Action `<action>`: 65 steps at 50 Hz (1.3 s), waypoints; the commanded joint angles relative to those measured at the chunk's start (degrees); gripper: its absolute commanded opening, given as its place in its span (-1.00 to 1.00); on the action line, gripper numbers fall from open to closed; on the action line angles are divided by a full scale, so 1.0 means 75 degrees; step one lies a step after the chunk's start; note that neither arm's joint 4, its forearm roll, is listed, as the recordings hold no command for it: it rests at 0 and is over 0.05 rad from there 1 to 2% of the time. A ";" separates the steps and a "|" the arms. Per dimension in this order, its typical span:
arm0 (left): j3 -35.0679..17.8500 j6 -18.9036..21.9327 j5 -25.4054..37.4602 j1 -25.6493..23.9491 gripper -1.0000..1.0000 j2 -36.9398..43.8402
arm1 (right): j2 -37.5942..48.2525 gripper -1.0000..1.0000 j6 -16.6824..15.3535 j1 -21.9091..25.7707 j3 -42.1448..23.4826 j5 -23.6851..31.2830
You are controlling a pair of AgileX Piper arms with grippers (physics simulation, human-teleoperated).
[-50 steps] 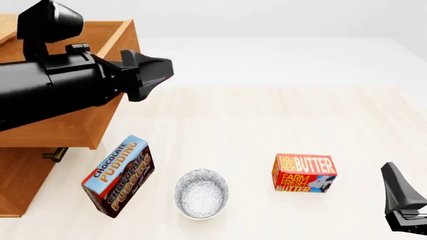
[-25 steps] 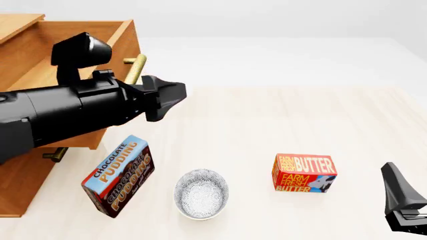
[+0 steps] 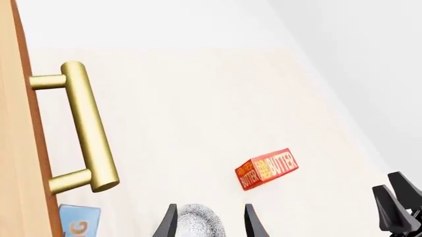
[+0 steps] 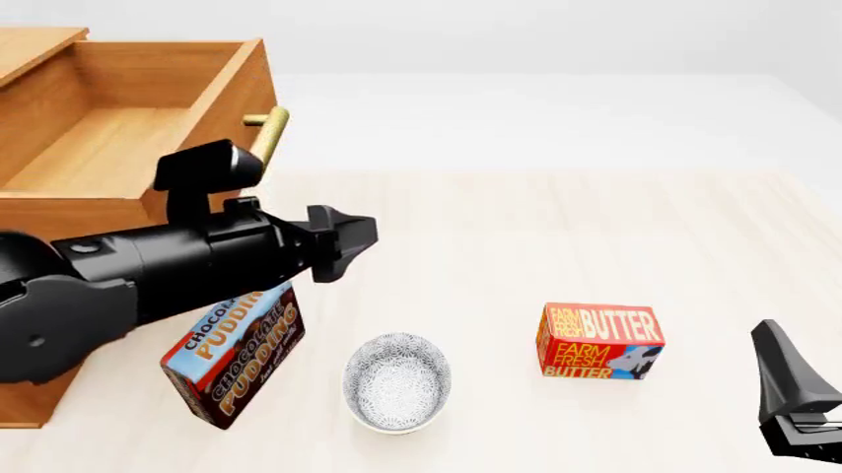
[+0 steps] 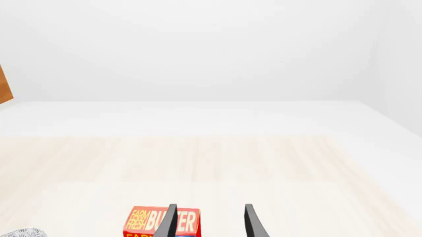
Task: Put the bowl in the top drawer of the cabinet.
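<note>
The bowl [image 4: 397, 381] is small, white and grey-dotted, and stands upright on the table near the front edge; it also shows in the left wrist view as the bowl [image 3: 197, 223]. The top drawer [image 4: 125, 138] of the cabinet [image 4: 24, 379] is pulled out at the far left, its inside bare, and its brass handle [image 4: 267, 138] faces the table. My left gripper [image 4: 350, 238] hangs open above the table, behind and left of the bowl and apart from it. The right gripper [image 4: 787, 392] waits open at the right front edge, holding nothing.
A chocolate pudding box [image 4: 237, 347] leans just left of the bowl, partly under my left arm. A red butter box [image 4: 600, 341] stands to the bowl's right. In the left wrist view the drawer handle [image 3: 89, 126] is close beside the gripper.
My left arm has swung down and toward the front, off the drawer, so the open drawer's inside and handle now show. The bowl, boxes and right arm have not moved.
</note>
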 commanded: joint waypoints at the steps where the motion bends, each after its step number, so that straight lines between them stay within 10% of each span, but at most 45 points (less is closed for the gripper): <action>1: 0.0272 -0.0261 -0.0275 0.0071 1.00 0.0179 | -0.0017 1.00 -0.0004 0.0005 0.0004 0.0002; 65: 0.1142 -0.0639 -0.1493 -0.0080 1.00 0.1650 | -0.0016 1.00 -0.0005 0.0004 0.0004 0.0002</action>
